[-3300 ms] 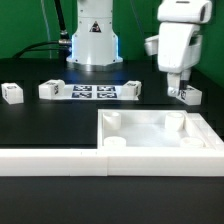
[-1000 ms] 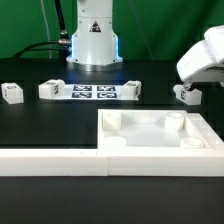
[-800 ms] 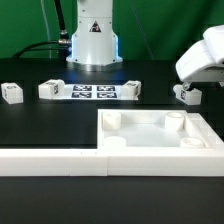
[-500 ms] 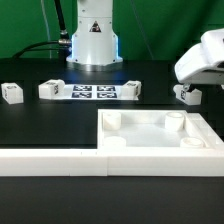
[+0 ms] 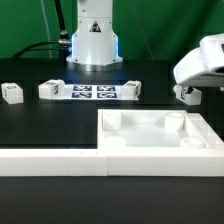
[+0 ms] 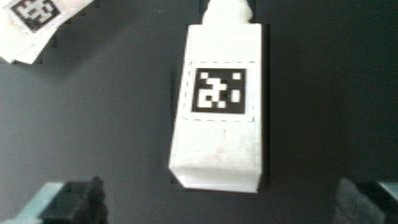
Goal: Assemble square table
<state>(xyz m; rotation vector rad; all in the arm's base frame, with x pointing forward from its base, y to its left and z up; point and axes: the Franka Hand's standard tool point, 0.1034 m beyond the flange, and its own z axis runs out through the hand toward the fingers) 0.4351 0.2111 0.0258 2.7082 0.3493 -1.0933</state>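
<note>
Barely started, we reckon: the tabletop (image 5: 160,140) sits at the exterior view's lower right on the counter (image 5: 50,125), no legs fitted. Our gripper (image 6: 222,205) hangs wide open over one leg (image 6: 222,100); three more legs (image 5: 50,89) lie loose upper left.

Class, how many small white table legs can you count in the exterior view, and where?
4. One leg at the exterior view's far left; one beside the marker board's left end; one beside its right end; one under the hand, far right, partly hidden.
</note>
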